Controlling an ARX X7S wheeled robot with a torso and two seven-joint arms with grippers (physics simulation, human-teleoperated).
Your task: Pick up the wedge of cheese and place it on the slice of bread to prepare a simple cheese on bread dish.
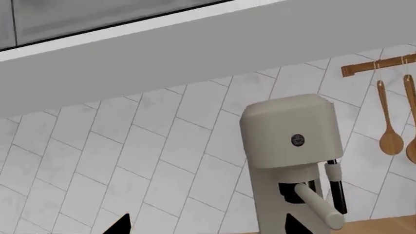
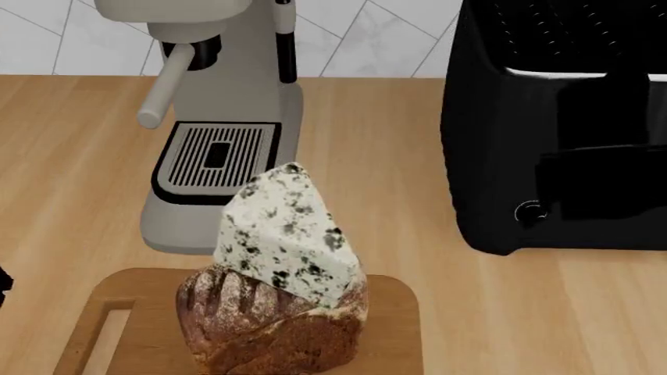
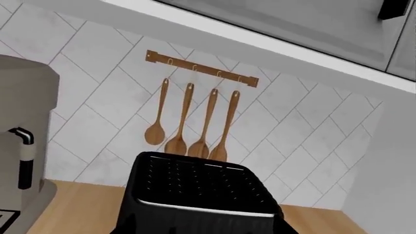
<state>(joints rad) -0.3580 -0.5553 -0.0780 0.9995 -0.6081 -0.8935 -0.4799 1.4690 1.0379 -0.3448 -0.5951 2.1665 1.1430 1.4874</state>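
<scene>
In the head view the wedge of cheese (image 2: 281, 234), pale and speckled with dark mould, rests tilted on top of the slice of bread (image 2: 265, 328), a chunky dark brown loaf piece. The bread stands on a wooden cutting board (image 2: 401, 328). Neither gripper touches them. My left gripper (image 1: 206, 230) shows only two dark fingertips (image 1: 120, 225) set wide apart, with nothing between them, facing the tiled wall. My right gripper (image 3: 204, 230) faces the black toaster; its dark tips stand wide apart at the frame's edge and are hard to separate from the toaster.
A cream espresso machine (image 2: 214, 117) stands behind the board and also shows in the left wrist view (image 1: 293, 161). A black toaster (image 2: 552, 125) stands at the right. Wooden spoons (image 3: 195, 122) hang on a wall rail. The worktop (image 2: 62, 172) is wood.
</scene>
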